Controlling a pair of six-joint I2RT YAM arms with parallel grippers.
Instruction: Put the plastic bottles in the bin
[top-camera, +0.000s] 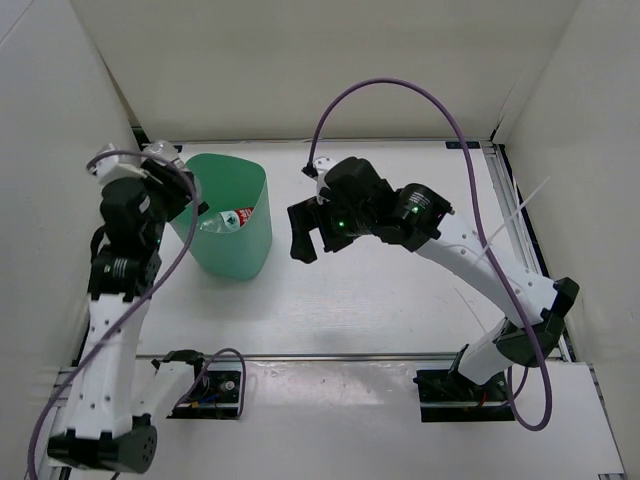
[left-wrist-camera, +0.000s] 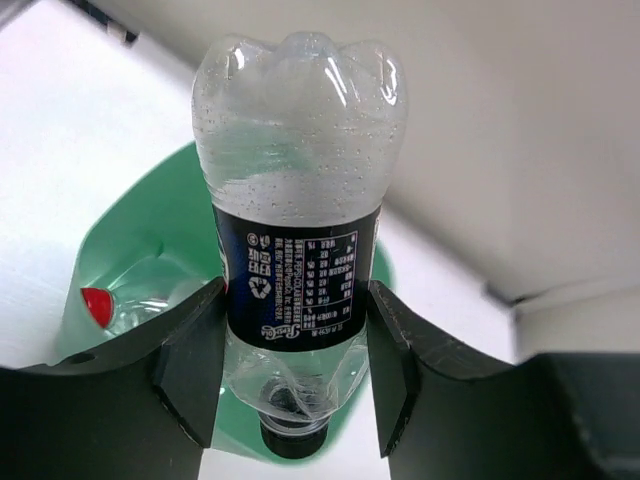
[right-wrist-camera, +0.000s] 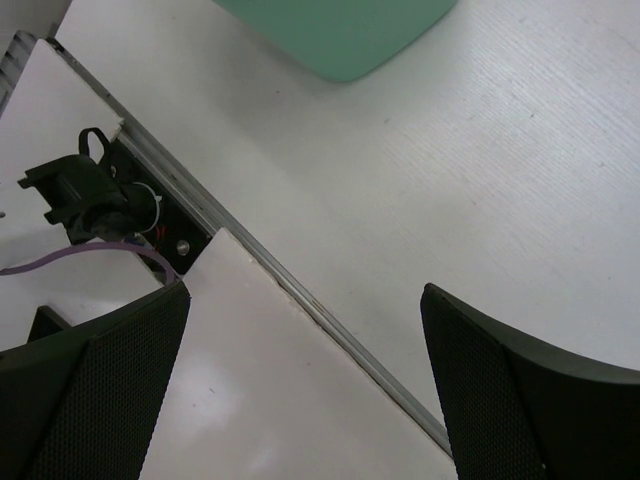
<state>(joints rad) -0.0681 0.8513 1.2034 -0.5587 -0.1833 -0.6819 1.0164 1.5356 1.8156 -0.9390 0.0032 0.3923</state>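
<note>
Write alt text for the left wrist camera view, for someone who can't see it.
The left claw grips a clear plastic bottle by its dark label. The bottle's base points toward the camera and its cap points away from it, above the open mint-green bin. A red-capped bottle already lies inside the bin.

Glossy clear plastic bottle (left-wrist-camera: 300, 150) — smooth plastic bin (left-wrist-camera: 150, 225)

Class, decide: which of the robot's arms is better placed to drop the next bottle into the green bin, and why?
Left. The left gripper is shut on the dark-label bottle at the bin's rim, so it probably only needs to release. The right gripper is open and empty over the table.
</note>
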